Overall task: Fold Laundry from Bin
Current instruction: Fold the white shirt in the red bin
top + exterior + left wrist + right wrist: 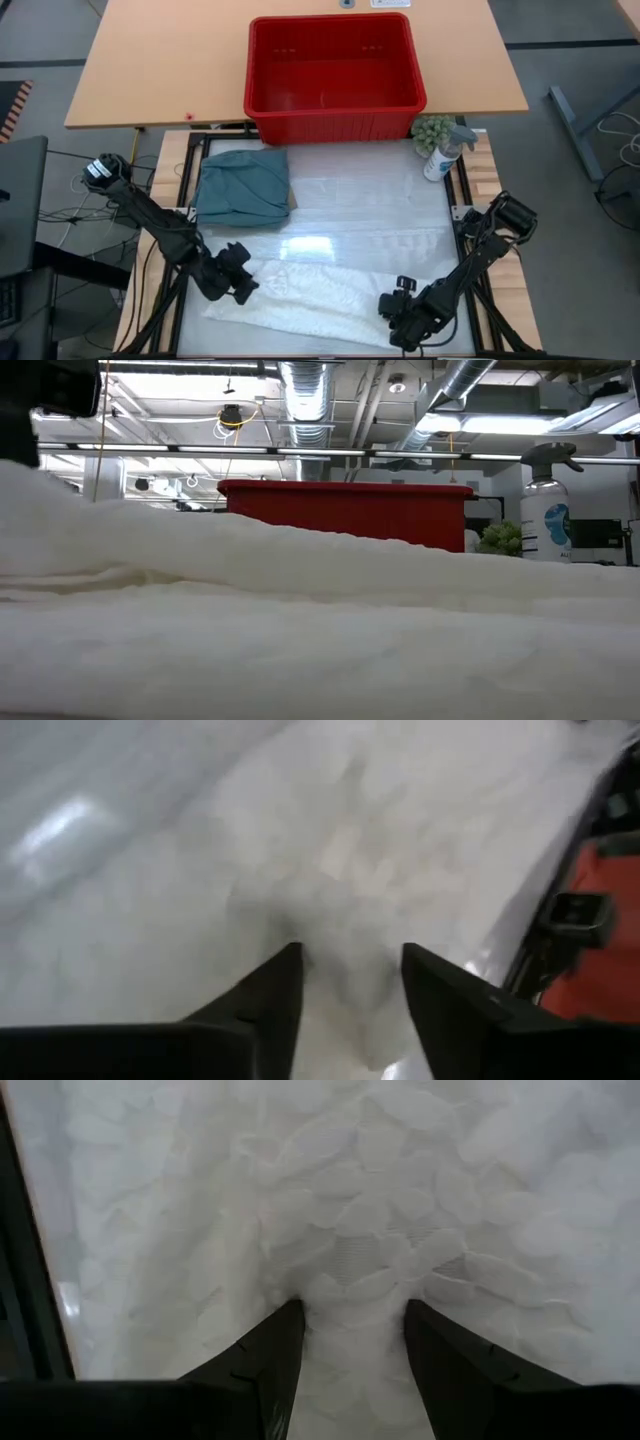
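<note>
We see a shiny pale table [370,215] with a wooden desk behind it, and silver pipes run along the ceiling. The red bin [333,75] sits at the far edge. A folded teal shirt [243,186] lies near it, and a white cloth [310,297] is spread along the near edge. The left gripper [243,285] is raised over one end of the white cloth and the right gripper is down at the other, fingers apart with cloth bunched between them. A spray bottle [441,157] has a blue label we cannot read. The white cloth hides most of the low view.
</note>
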